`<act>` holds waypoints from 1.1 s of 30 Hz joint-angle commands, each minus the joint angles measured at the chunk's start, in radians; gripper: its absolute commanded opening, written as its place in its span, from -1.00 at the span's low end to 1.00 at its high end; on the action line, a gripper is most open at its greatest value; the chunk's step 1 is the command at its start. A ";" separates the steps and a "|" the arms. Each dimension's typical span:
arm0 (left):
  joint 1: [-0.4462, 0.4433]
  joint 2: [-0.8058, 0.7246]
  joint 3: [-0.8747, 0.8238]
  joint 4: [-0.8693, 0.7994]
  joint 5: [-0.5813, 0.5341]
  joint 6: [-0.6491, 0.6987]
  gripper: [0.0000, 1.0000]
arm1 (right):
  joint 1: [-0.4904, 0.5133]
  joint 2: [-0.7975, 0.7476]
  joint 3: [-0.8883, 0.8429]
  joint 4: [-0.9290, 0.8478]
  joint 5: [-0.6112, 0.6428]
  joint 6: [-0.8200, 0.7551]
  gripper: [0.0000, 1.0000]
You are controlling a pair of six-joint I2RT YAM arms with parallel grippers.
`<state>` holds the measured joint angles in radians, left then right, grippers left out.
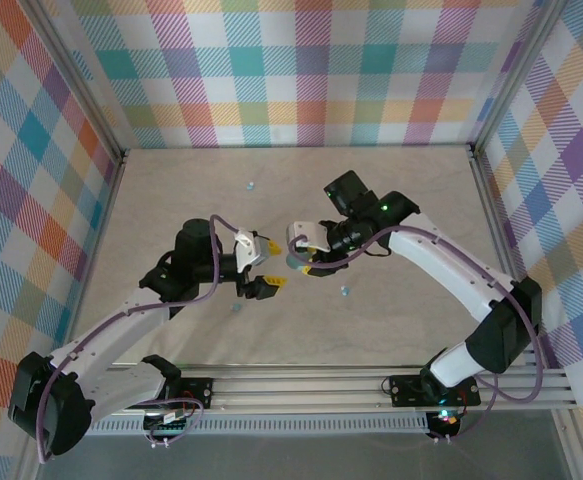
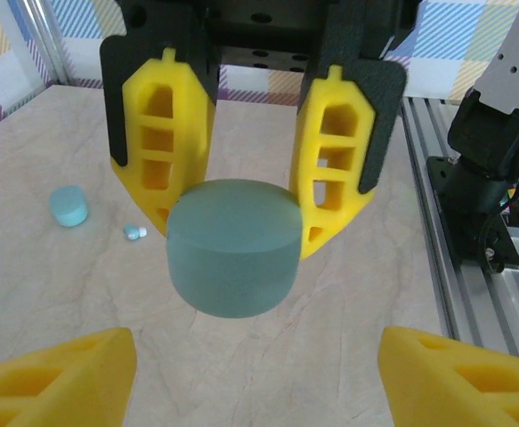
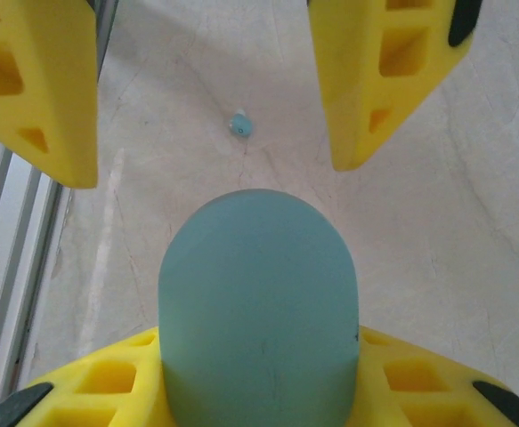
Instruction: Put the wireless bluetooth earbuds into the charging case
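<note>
Charging case [image 2: 232,258] sits clamped in right gripper [image 2: 241,233], facing parted left gripper [image 2: 257,342].

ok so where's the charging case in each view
top external: charging case just below picture centre.
left wrist: charging case dead centre, held by the right gripper.
right wrist: charging case bottom centre, large and close.
shared landmark: the right gripper, shut on it in all three.
</note>
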<state>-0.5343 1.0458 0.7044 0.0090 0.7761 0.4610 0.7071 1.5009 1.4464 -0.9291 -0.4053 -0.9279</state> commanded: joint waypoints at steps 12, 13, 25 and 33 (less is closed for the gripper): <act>-0.059 0.024 0.033 0.130 0.020 -0.128 0.47 | 0.029 -0.063 -0.018 -0.039 -0.010 0.019 -0.28; -0.061 0.029 0.038 0.125 0.025 -0.128 0.46 | 0.029 -0.066 -0.018 -0.037 -0.010 0.020 -0.28; -0.067 0.073 0.055 0.134 0.050 -0.136 0.28 | 0.038 -0.077 -0.021 -0.034 -0.007 0.023 -0.29; -0.069 0.082 0.056 0.141 0.054 -0.137 0.12 | 0.041 -0.076 -0.023 -0.031 -0.012 0.028 -0.29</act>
<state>-0.5900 1.1233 0.7319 0.1116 0.8005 0.3271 0.7410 1.4479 1.4338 -0.9447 -0.3939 -0.9089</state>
